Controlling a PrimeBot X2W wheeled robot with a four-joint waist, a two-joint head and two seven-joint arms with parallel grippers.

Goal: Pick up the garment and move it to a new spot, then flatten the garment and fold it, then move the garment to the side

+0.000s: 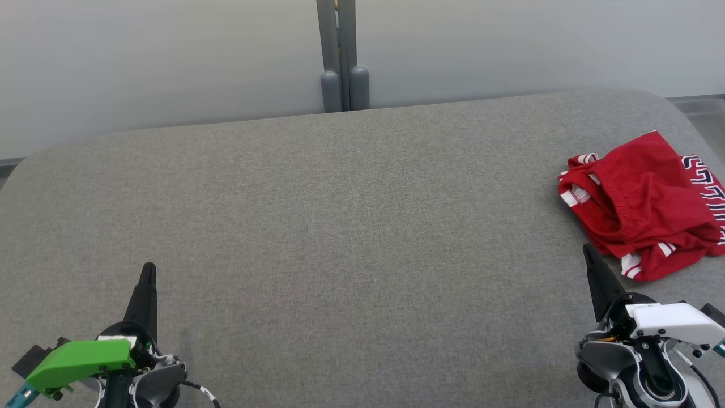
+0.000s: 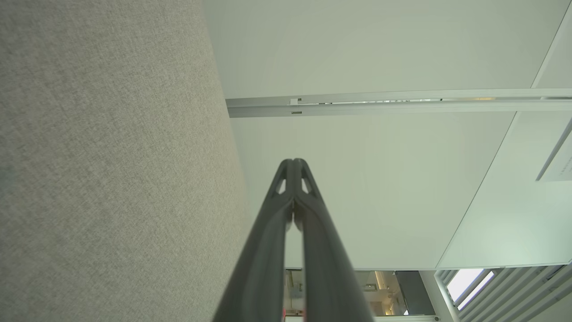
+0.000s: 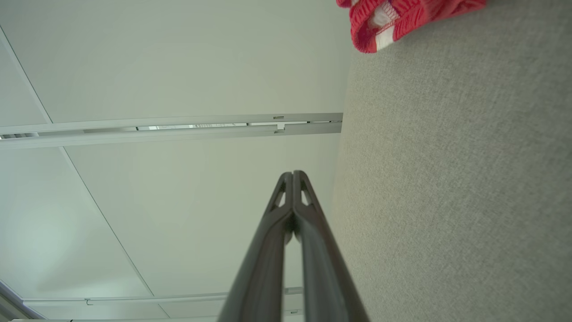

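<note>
Listing near to far.

Left claw point(image 1: 148, 269): near left, over the worktop point(image 1: 351, 226); fingers pressed together, nothing held.

Right claw point(image 1: 588, 250): near right; fingers pressed together, nothing held; tip just short of the garment point(image 1: 640, 204), not touching it.

Worktop: grey woven cover, rounded far corners, bare across the middle and left.

Garment: red, with white and navy striped trim and lettering on its right part. It lies crumpled in a heap at the worktop's right side, near the edge.

Handling, judged: light, soft and limp. It will sag and trail when lifted, and is not fragile.

Hold, judged: the striped cuff point(image 1: 631, 263) nearest the right claw, or a raised fold on top. A pinch through several layers would bring it up bunched.

Obstacles: none between right claw and garment. The open middle would serve as the new spot.

Behind: pale wall point(image 1: 170, 68) and a grey post point(image 1: 342, 56) at the far edge, well apart from the garment.
</note>
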